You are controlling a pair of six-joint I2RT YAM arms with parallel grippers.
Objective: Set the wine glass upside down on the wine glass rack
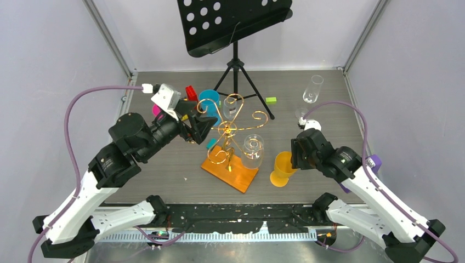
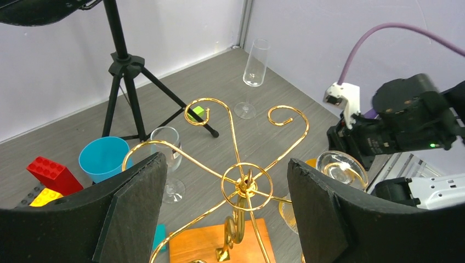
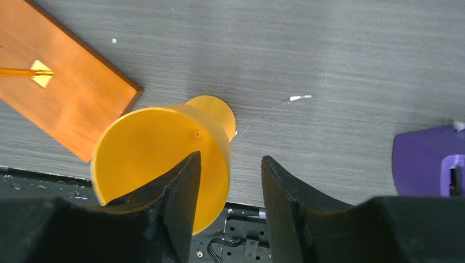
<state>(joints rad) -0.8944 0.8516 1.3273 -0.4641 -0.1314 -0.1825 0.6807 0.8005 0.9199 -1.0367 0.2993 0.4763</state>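
Two stemmed glasses mattered here. One wine glass (image 1: 253,150) stood foot-up with its long axis vertical. It seemed to hang from a loop arm of the wine glass rack (image 1: 227,130), on the side facing the desk's (image 1: 164,175) right edge. The left tool (image 2: 226,160) hovered at the rack's left side, jaws spread wide and empty, so that glass lay beyond the central ring from it. The right tool (image 3: 230,158) was nearer the glass. Its jaws stood partly apart at the rim of a yellow goblet (image 3: 159,148), and contact could not be judged. A second wine glass (image 2: 167,156) stood upright behind the rack toward the far edge, nearer the left tool.
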